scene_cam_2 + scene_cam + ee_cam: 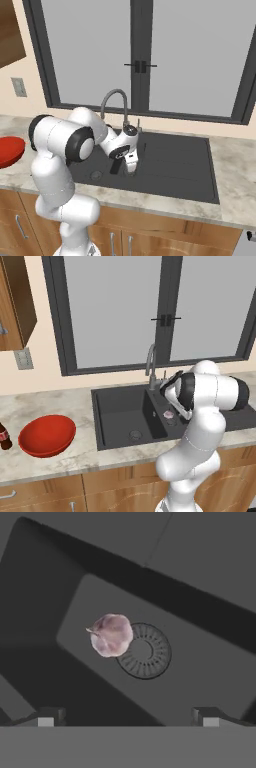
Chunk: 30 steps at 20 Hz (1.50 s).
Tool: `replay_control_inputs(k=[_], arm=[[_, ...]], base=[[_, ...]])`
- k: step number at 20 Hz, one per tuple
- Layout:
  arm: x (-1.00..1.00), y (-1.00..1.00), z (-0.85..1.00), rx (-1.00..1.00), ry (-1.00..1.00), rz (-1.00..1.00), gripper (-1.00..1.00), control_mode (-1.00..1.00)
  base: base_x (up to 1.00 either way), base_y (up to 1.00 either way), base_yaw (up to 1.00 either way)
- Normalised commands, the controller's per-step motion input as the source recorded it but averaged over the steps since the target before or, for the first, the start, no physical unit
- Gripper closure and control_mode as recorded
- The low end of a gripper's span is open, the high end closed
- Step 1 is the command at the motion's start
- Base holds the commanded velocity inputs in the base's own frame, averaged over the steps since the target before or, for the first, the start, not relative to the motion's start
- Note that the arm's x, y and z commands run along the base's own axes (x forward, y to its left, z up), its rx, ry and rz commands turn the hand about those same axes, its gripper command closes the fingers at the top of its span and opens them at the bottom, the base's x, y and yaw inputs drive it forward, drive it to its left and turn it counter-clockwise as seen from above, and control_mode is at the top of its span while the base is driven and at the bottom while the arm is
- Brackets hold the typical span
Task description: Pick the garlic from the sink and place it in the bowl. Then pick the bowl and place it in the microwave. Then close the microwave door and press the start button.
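Note:
The garlic (pixel 111 634), a small whitish-pink bulb, lies on the floor of the sink's small right basin (pixel 172 421), touching the edge of its round drain (pixel 145 651). It also shows as a pale spot, the garlic (pixel 169 415), under the arm's wrist. My gripper (pixel 123 170) hangs above that basin, pointing down. It is open, its fingertips (pixel 46 718) set wide apart with nothing between them and the garlic well below. The red bowl (pixel 47 435) sits empty on the counter left of the sink (pixel 120 406). The microwave and its door are out of view.
A curved metal faucet (pixel 114 97) rises behind the sink, close to my hand. A dark cola bottle (pixel 4 437) stands left of the bowl. A window (pixel 150 306) is behind the counter (pixel 60 401). A wooden wall cabinet (pixel 15 301) hangs at upper left.

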Motion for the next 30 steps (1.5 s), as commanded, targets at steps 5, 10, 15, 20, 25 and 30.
replay_control_inputs(k=[5, 10, 15, 20, 25, 30], arm=[[0.36, -0.05, -0.4, 0.02, 0.0, -0.01, -1.0, -1.0], [0.42, -0.16, -0.37, 0.02, 0.0, 0.0, -1.0, -1.0], [0.39, -0.12, -0.37, 0.01, 0.01, 0.0, -1.0, -1.0], [0.51, -0.03, -0.29, 0.0, 0.02, 0.0, -1.0, -1.0], [0.27, -0.01, -0.29, 0.0, 0.03, 0.0, -1.0, -1.0], [0.21, 0.0, -0.1, 0.1, 0.12, 0.0, -1.0, -1.0]], base=[[0.0, 0.0, 0.0], [0.0, 0.0, 0.0], [0.0, 0.0, 0.0], [0.0, 0.0, 0.0], [0.0, 0.0, 0.0], [0.0, 0.0, 0.0]])
